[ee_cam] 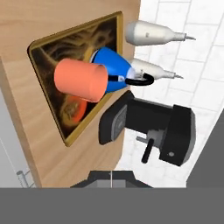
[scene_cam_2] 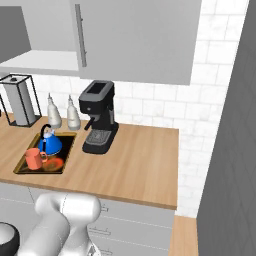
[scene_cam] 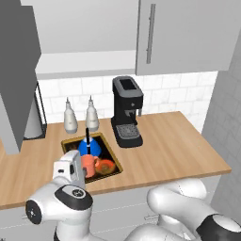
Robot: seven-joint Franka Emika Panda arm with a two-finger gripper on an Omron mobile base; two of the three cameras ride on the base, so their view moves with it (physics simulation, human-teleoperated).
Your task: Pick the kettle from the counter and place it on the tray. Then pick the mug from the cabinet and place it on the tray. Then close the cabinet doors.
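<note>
kettle (scene_cam: 89,147) and mug (scene_cam: 88,165) stand on tray (scene_cam: 115,165), lower left. left cabinet door (scene_cam: 16,75) remains open. gripper (ee_cam: 112,180) clenched, empty.

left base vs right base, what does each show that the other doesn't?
Left base view alone: the white hand beside the tray. Right base view more fully: a black wire stand holding a grey roll. Shared: the small orange-red mug and bright-blue cone kettle on the dark gold-rimmed tray, two white pointed bottles, the black coffee machine, the light-wood counter.
</note>
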